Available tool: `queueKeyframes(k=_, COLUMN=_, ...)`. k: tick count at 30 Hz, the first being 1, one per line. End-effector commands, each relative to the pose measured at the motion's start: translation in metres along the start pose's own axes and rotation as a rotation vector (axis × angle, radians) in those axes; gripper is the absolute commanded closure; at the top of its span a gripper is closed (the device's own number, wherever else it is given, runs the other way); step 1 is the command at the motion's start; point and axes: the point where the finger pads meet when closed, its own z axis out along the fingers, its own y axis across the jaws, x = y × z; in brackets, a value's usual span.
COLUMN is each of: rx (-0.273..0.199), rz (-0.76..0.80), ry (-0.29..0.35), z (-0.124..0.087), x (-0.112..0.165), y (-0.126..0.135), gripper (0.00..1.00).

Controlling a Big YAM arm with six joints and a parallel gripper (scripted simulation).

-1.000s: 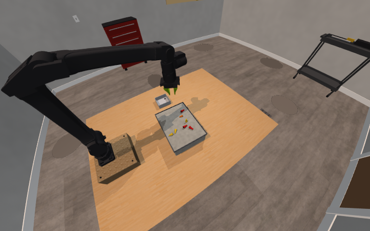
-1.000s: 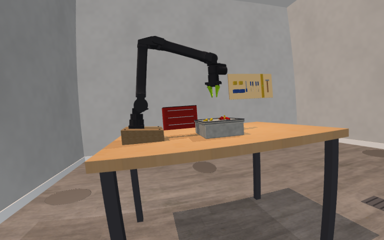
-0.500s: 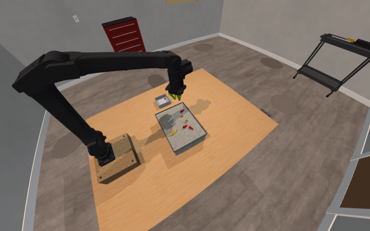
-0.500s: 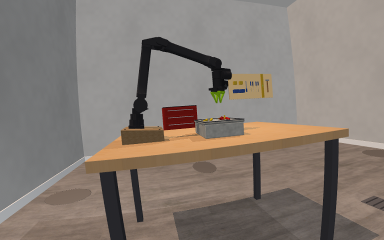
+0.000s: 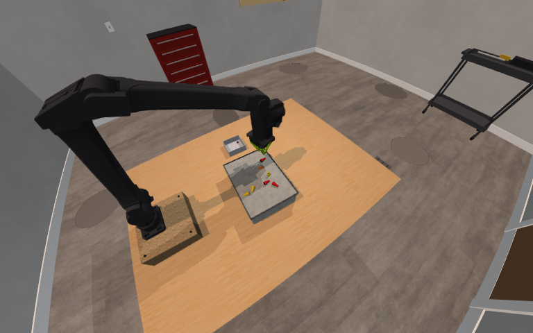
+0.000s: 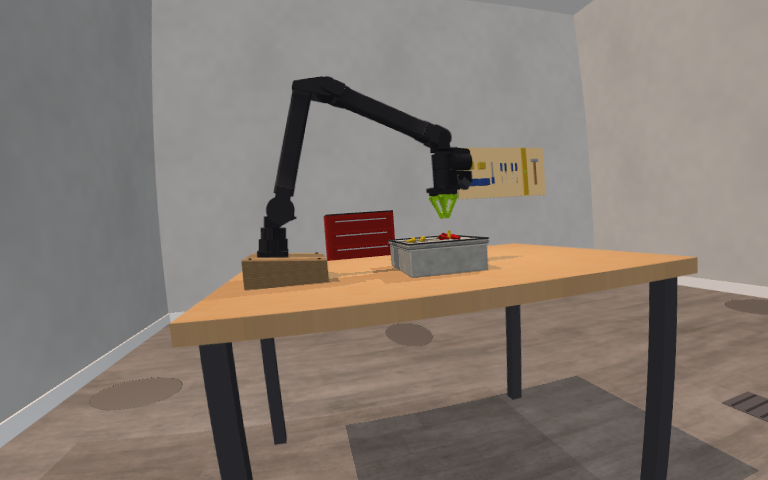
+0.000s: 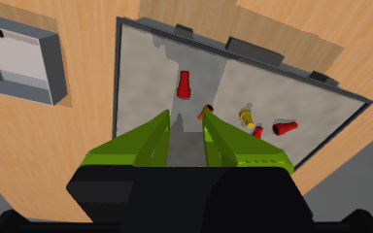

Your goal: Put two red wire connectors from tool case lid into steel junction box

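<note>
Connectors, three red ones (image 7: 184,85) (image 7: 285,128) (image 7: 257,131), are lying on the case lid (image 7: 146,73) at the wrist frame's centre. The gripper (image 7: 186,127) is hovering above them, partly open and empty. Only the exterior view is showing that height; the junction box (image 5: 234,146) is sitting left of the lid on the bench (image 5: 334,173).

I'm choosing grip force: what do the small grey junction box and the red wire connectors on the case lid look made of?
The small grey junction box looks like matte steel: flat grey walls, pale floor. The red cone-shaped wire connectors look like smooth moulded plastic, uniformly coloured. The grey tool case lid appears speckled and matte; its material is unclear.
</note>
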Motion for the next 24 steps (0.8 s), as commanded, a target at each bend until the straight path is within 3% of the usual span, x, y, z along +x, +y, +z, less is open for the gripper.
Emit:
queueKeyframes(k=1, rx=0.001, rz=0.078, ry=-0.013, z=0.005, x=-0.008, y=-0.003, gripper=0.71)
queueKeyframes(k=9, rx=0.005, rz=0.066, ry=-0.045, z=-0.010, x=-0.014, y=0.003, gripper=0.71)
queueKeyframes(k=14, rx=0.001, rz=0.062, ry=-0.022, z=0.031, x=-0.011, y=0.006, gripper=0.71)
queueKeyframes(k=24, rx=0.001, rz=0.058, ry=-0.017, z=0.043, x=-0.011, y=0.004, gripper=0.71)
